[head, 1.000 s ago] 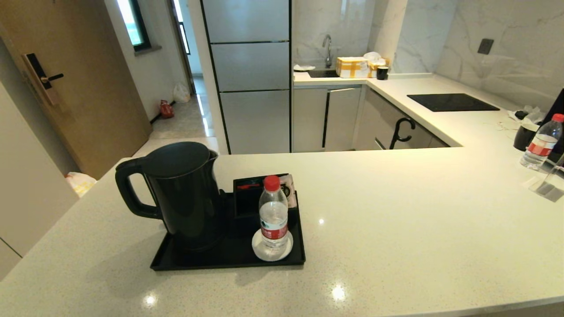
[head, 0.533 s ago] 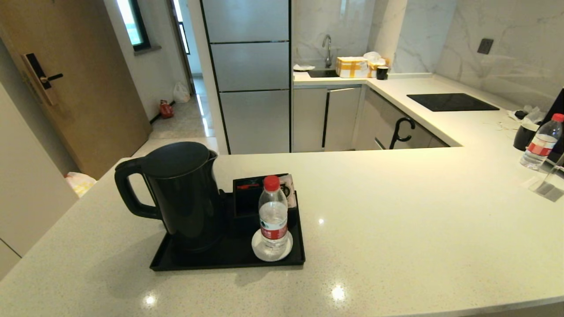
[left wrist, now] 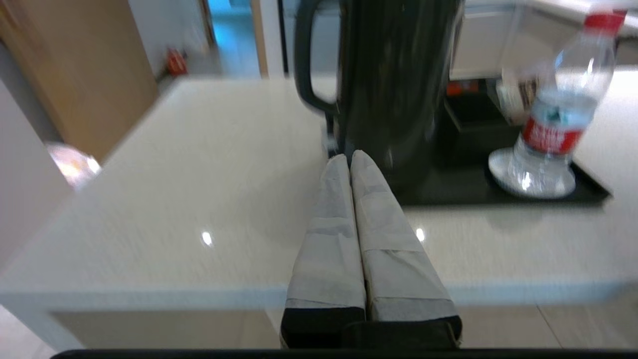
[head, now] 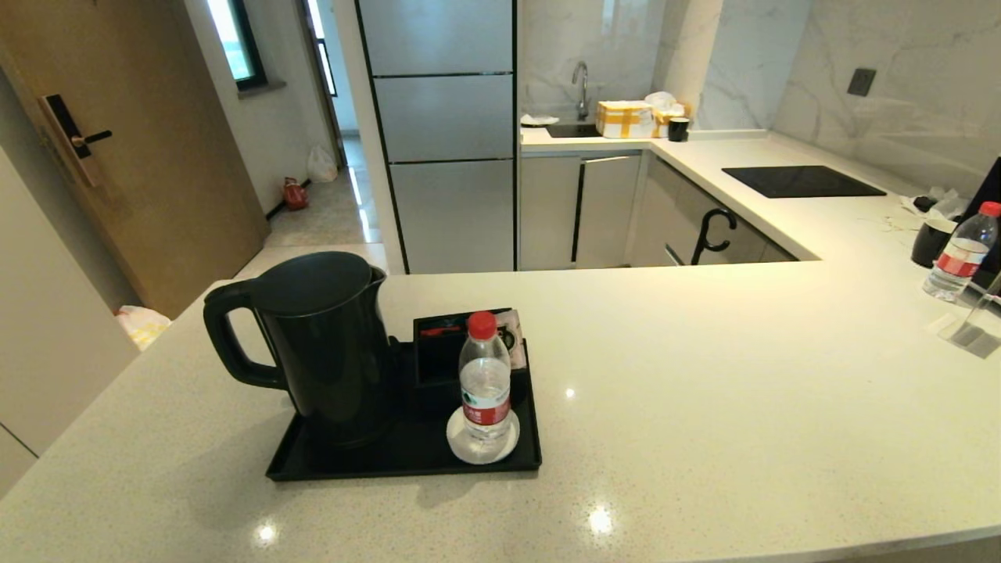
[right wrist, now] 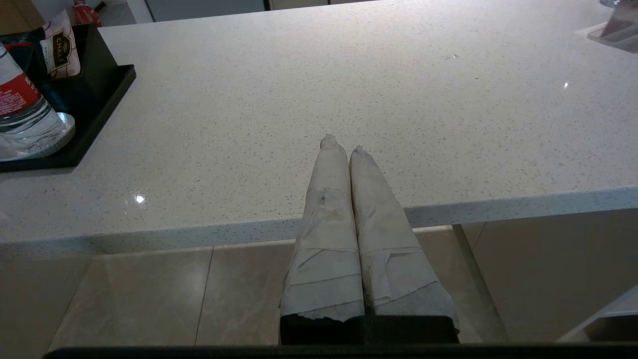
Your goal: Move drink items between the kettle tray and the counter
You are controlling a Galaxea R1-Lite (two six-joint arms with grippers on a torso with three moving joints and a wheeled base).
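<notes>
The head view shows no arm, yet each wrist view shows one closed, empty pincer, left and right, before the desk, where one tray holds one kettle, one bottle and one sachet, a second bottle standing far right.

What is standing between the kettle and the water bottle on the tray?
A small black box with sachets stands between kettle and water bottle, just behind the bottle in the head view.

Bright overhead glare on counter (left wrist view blurred)
</notes>
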